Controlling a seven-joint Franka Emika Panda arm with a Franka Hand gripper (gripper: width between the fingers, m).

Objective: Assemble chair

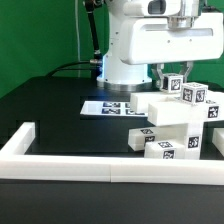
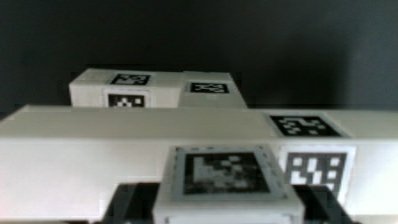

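On the black tabletop [image 1: 50, 110], inside the long white border rail [image 1: 70, 166], the partly built chair [image 1: 178, 122] stands toward the exterior view's right as a stack of chunky white blocks: separate narrow tagged beams at the base of the pile, stepped blocks above them, and small tagged posts on top. Behind it, flat on the tabletop, lies the marker board [image 1: 108, 106]. The robot's arm hangs over the stack, and its pincer [image 1: 176, 80] is closed on a small tagged block [image 2: 224, 172] at the top of the pile (the wrist view shows the dark fingers [image 2: 128, 205] pressed to the block's two sides, with the tag face between them). The parts look like rigid moulded plastic, probably light for their bulk and unlikely to bend or crush; their smooth faces could well be slippery, so a grip across two flat parallel sides, square to the block and near its middle, seems the safest hold. The square edges give the jaws a true seat, while a corner or a tilted bite would likely let the piece twist. A loose tagged block [image 1: 160, 146] lies at the foot of the stack, just beside the rail, apart from the pincer.
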